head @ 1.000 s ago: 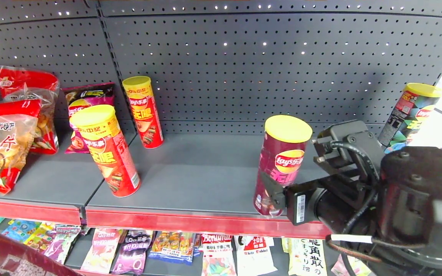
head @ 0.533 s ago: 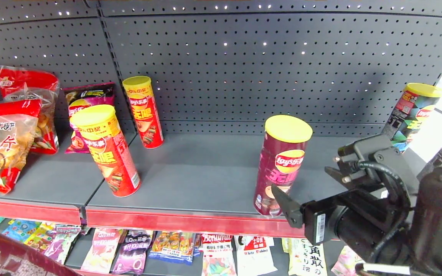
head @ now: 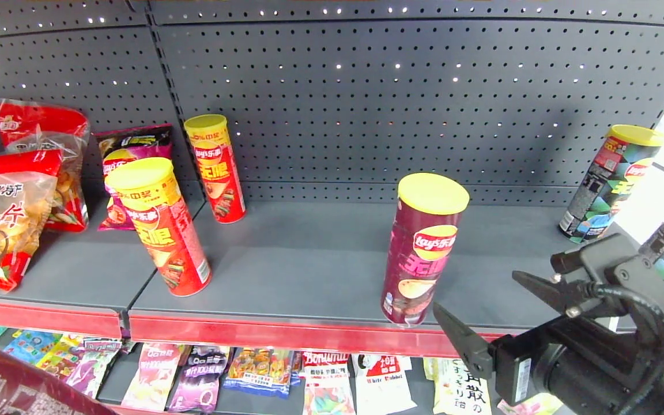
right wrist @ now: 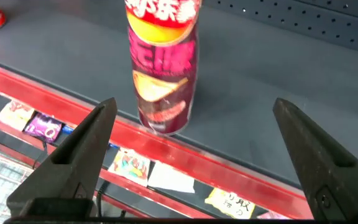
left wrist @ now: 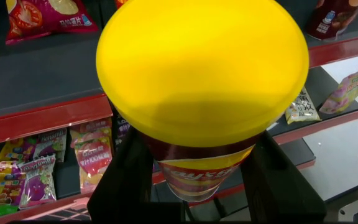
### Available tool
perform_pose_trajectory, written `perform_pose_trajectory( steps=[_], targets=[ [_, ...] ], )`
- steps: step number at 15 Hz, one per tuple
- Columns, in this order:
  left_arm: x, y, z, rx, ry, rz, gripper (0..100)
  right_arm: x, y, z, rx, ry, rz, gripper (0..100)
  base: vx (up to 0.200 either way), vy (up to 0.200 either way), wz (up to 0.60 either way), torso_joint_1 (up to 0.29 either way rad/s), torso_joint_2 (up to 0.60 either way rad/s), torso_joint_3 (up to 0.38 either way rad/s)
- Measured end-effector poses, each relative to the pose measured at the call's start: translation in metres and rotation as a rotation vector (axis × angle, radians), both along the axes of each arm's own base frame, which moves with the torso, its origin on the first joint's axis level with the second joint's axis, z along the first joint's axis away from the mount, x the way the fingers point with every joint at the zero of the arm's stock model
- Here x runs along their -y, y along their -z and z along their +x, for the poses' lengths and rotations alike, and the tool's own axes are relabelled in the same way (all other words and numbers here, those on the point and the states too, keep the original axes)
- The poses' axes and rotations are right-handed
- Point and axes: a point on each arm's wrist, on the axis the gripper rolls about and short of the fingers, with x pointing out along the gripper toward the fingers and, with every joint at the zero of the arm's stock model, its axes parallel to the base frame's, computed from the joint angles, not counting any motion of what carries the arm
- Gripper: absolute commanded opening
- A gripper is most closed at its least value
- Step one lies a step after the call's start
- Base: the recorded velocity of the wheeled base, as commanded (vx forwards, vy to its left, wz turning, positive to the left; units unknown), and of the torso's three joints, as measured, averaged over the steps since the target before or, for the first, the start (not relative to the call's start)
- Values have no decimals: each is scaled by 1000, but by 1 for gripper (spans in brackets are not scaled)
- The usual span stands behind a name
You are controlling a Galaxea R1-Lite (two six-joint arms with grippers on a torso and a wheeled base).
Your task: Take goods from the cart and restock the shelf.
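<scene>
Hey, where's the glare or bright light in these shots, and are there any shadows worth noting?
Head view: washed-out white at the right edge beside the black can, and bright dots shining through the pegboard holes. Left wrist view: a shadow darkens part of the gripped can's yellow lid.

Yellow-lidded can (left wrist: 202,74) between fingers (left wrist: 129,180) of the left hand (left wrist: 204,183), red-edged shelf (left wrist: 36,121) beyond.
</scene>
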Motion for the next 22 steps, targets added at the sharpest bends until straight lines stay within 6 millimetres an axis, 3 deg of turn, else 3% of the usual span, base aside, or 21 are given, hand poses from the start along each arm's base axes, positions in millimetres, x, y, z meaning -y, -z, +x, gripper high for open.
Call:
perform_pose_trajectory(
  steps=[22],
  targets=[
    [0, -1, 0, 1, 0, 0, 0, 27, 6, -18, -3, -105, -15, 100, 0, 0, 0, 0, 0, 0]
  ],
)
